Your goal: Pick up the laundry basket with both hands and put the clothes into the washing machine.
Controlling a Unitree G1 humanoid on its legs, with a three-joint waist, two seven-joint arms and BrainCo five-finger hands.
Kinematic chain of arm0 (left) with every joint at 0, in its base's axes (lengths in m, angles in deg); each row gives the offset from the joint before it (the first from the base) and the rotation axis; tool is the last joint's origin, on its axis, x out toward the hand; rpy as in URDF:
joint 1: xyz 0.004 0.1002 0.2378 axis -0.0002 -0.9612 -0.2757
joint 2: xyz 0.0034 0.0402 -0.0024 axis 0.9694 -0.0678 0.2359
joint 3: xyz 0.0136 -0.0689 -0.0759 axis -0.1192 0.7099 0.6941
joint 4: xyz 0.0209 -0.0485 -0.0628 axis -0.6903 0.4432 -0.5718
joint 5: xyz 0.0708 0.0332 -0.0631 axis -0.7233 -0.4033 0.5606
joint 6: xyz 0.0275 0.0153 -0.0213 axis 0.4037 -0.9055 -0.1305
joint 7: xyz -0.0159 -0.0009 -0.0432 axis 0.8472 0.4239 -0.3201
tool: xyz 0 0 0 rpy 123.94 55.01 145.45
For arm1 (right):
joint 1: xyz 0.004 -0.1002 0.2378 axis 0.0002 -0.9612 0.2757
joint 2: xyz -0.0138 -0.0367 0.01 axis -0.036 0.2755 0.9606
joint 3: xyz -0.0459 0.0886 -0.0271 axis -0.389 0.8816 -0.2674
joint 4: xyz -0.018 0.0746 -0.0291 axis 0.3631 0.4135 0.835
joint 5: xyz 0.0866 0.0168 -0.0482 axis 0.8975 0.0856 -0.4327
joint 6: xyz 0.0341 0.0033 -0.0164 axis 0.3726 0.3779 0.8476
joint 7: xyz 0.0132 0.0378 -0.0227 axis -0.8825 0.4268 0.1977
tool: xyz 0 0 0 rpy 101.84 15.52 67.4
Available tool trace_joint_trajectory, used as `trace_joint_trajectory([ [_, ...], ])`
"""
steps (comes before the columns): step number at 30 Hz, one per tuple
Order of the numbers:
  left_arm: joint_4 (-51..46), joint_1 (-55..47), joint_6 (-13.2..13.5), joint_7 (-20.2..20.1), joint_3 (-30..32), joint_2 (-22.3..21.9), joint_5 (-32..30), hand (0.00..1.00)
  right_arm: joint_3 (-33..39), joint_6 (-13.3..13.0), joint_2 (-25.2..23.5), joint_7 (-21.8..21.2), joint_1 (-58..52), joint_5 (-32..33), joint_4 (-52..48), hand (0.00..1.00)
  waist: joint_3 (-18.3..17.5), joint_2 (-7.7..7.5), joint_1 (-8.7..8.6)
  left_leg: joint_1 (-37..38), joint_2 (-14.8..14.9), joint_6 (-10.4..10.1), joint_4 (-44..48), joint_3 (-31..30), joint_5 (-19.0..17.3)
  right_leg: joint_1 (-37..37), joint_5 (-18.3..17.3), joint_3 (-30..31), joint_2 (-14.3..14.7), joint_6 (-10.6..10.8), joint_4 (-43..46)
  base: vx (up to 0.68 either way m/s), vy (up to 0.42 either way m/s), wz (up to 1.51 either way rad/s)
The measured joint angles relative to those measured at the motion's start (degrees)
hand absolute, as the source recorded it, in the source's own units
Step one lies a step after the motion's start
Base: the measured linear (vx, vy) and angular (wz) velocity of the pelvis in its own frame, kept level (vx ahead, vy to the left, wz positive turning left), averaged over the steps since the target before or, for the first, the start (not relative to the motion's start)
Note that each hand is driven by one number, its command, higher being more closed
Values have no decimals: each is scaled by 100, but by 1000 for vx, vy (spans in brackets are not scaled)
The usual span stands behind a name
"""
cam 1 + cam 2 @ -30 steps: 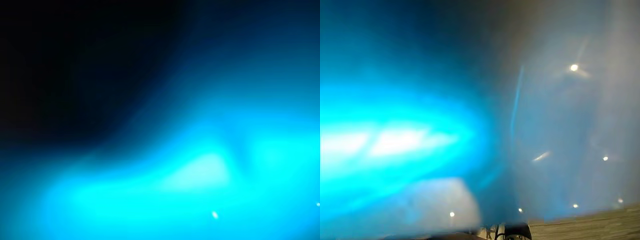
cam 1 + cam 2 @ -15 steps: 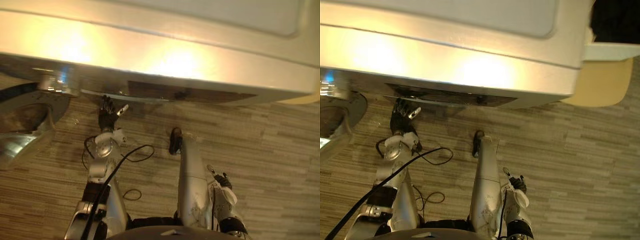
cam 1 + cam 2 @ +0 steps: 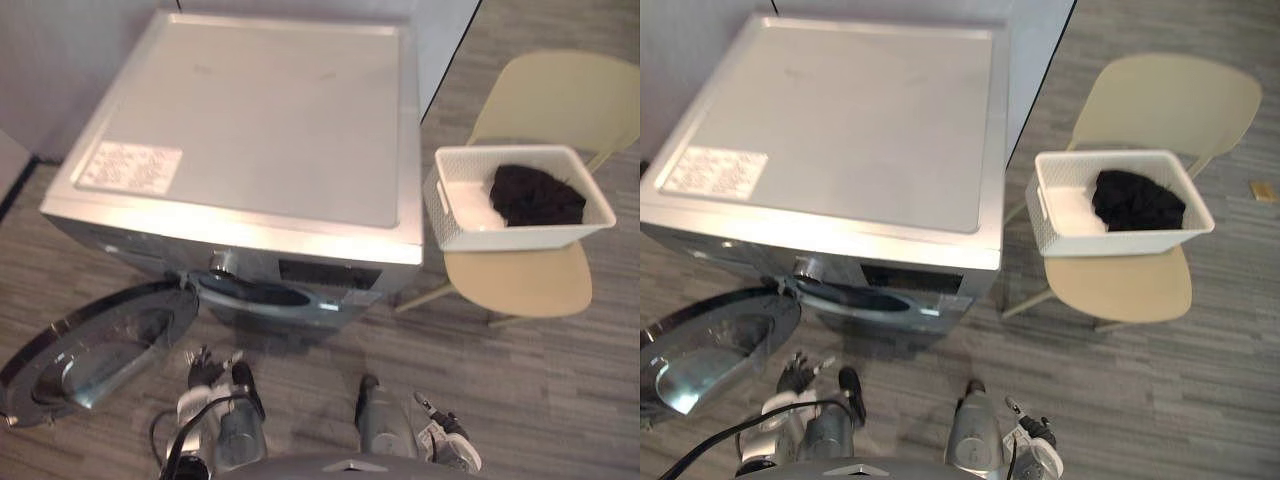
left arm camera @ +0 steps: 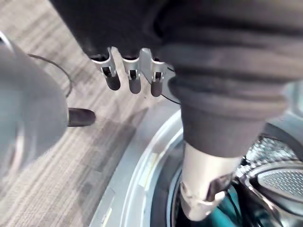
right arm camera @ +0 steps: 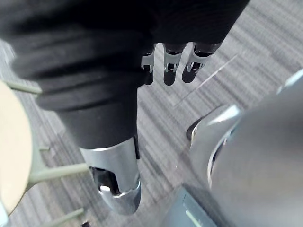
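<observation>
Basket (image 3: pixel 468 222) newly visible on chair (image 3: pixel 520 284)

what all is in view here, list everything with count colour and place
washing machine: 1, silver-grey, ahead of the robot
machine door: 1, silver rim, swung open at the machine's front left
label: 1, white, on the machine's top
chair: 1, pale yellow, right of the machine
laundry basket: 1, white, on the chair seat
clothes: 1 pile, black, in the basket
left hand: 1, silver, dark tips, open, by the door
right hand: 1, same colours, open, above the floor
</observation>
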Motion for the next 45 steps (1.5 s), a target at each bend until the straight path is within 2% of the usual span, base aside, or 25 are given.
trace_joint_trajectory([
  [3,482,-1,-121,83,666,-99,-70,0,73,-7,-61,-45,155,-1,52,0,-151,76,48,235,89,-34,-96,-39,68,345,2,-141,111,-25,-204,75,-58,12],
  [5,633,-5,-210,79,1040,-114,-126,0,260,-4,-115,-45,330,-12,247,0,-150,75,90,151,214,208,483,-9,-93,629,-49,-226,179,-69,-299,27,-44,20],
  [9,681,-3,-207,46,1334,-164,-167,0,352,7,-156,-47,431,-222,389,0,-163,45,135,-68,315,255,1373,-20,-226,885,-111,-294,143,-98,-311,-21,15,8],
  [10,812,-28,-217,36,1401,-189,-163,0,406,6,-93,-54,455,-221,387,0,-245,205,129,-157,265,203,2193,-74,-1068,878,-84,-169,146,-46,-304,-32,240,-53],
  [11,893,-95,-220,37,1487,-231,-164,0,403,9,-76,-75,455,-221,383,0,-305,288,128,-12,228,0,2157,-211,-1591,831,-79,24,240,17,-280,-14,277,-60],
  [14,886,-103,-204,37,1768,-197,-163,0,519,30,-197,-91,377,-225,427,0,-417,96,130,-64,123,40,2190,7,-1806,702,136,344,171,0,-462,9,227,-41],
  [17,889,-13,-204,44,1799,-169,-169,0,636,51,-223,-93,400,-227,625,0,-524,25,118,-99,119,77,2091,165,-1801,718,513,341,192,-131,-889,26,93,-28],
  [22,950,179,-216,71,1467,-112,-316,0,797,58,-245,-142,248,-230,758,0,-695,-169,68,311,-109,103,1142,462,-1267,750,952,337,168,-350,-1319,50,-8,-17],
  [26,949,348,-223,50,1276,-135,-397,0,854,56,-165,-218,254,-427,838,0,-593,-140,43,517,12,85,951,978,-1184,67,1037,216,220,-260,-575,-28,-58,-71],
  [28,949,389,-223,34,1151,-155,-434,0,858,62,-149,-218,249,-458,847,0,-462,-111,48,712,90,165,792,1295,-1219,-2,1338,-244,262,-407,-694,-77,-23,-109],
  [29,946,406,-225,35,1161,-215,-516,0,861,83,-115,-216,290,-514,852,0,-369,-30,24,859,212,186,720,1583,-1188,-1,980,-515,178,-650,-425,-97,-49,-105],
  [31,952,351,-220,56,1026,-130,-523,0,896,157,-106,-216,173,-665,1022,0,-368,-119,-4,1109,230,63,710,1934,-1089,-80,231,-964,-200,-820,718,-60,-83,-73],
  [33,1034,247,-218,56,801,55,-571,0,960,163,12,-210,265,-675,1299,0,-367,-183,-20,1250,154,-37,734,2109,-1025,-114,65,-1189,-536,-789,936,-35,-178,-70],
  [34,1206,275,-223,55,720,215,-630,0,951,169,72,-205,345,-678,1537,0,-348,-338,-74,1247,-27,-30,675,1724,-1000,-90,-121,-1223,-444,-597,754,-44,-216,-76],
  [35,1332,325,-232,51,678,207,-632,0,931,171,170,-205,428,-676,1632,0,-328,-190,-49,1198,-67,3,584,1233,-1084,-84,12,-1137,-262,-565,538,-80,-122,-96],
  [36,1554,304,-245,50,630,207,-637,0,874,169,325,-202,637,-676,1746,0,-362,85,13,1177,-221,35,240,710,-1322,23,278,-888,129,-396,-250,-51,-3,-144],
  [37,1741,238,-261,53,563,91,-626,0,1030,198,549,-198,726,-683,1750,0,-442,420,163,1211,-212,240,-267,595,-1215,-22,30,-1544,48,-539,-139,-31,47,-136],
  [38,1655,291,-215,90,539,198,-633,0,1003,179,575,-187,754,-680,1788,0,-350,166,113,1319,-342,-1,-336,734,-833,-78,-199,-1628,-520,-311,709,21,31,-94],
  [39,1665,269,-216,99,492,390,-634,0,997,169,514,-185,760,-679,1883,0,-322,7,107,1383,-409,-21,-337,799,-823,112,-208,-1508,-659,-257,531,45,-181,-61],
  [40,1707,295,-225,126,482,628,-633,0,943,216,387,-169,823,-676,2041,0,-283,-213,136,1387,-132,-198,-99,915,-926,322,56,-1520,-471,-12,60,34,-346,-61],
  [41,1785,248,-259,184,511,754,-630,0,872,198,275,-168,892,-664,1960,0,-275,-161,38,1255,236,-251,160,889,-958,540,240,-1584,-9,-168,-416,51,-392,-68],
  [42,1836,277,-285,198,501,802,-629,0,906,151,304,-159,873,-657,1974,0,-247,-98,20,1265,428,-275,242,892,-933,626,323,-1594,218,-250,-608,23,-272,-33],
  [43,1834,284,-296,194,484,768,-627,0,932,148,329,-155,850,-650,1977,0,-257,-118,8,1269,549,-303,317,893,-916,687,350,-1591,343,-294,-708,37,-170,-27],
  [44,1809,296,-295,188,489,664,-609,0,1008,143,373,-147,784,-637,1987,0,-213,-20,2,1223,736,-288,594,892,-869,811,374,-1566,529,-364,-888,30,-207,-25],
  [45,1703,296,-293,192,479,661,-611,0,1016,136,383,-101,712,-606,1978,0,-223,-40,6,1019,959,-168,1204,868,-805,956,389,-1524,656,-442,-1069,25,-252,-23],
])
